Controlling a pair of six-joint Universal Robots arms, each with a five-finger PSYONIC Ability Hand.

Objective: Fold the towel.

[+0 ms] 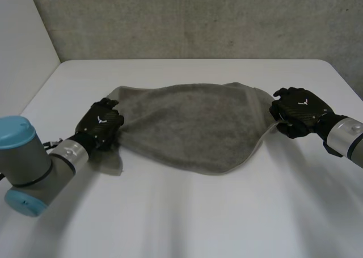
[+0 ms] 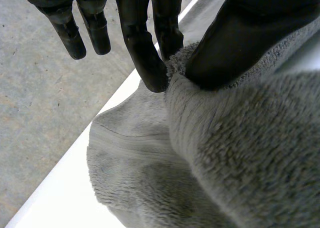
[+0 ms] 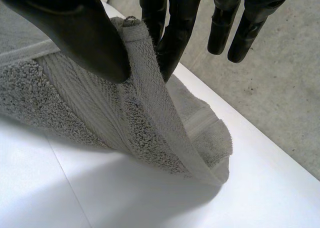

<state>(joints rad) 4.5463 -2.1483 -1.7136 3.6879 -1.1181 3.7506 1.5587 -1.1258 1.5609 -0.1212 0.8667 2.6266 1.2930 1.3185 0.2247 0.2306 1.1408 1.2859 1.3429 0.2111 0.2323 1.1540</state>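
Left hand [image 1: 101, 123], right hand [image 1: 298, 110] pinch towel [image 1: 193, 127], seemingly lifted.

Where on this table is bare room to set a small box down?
The white table is bare along its near side, in front of the grey terry towel, and in a strip between the towel and the far edge. It is crowded at the towel's ends, where the left robot hand and the right robot hand pinch it.
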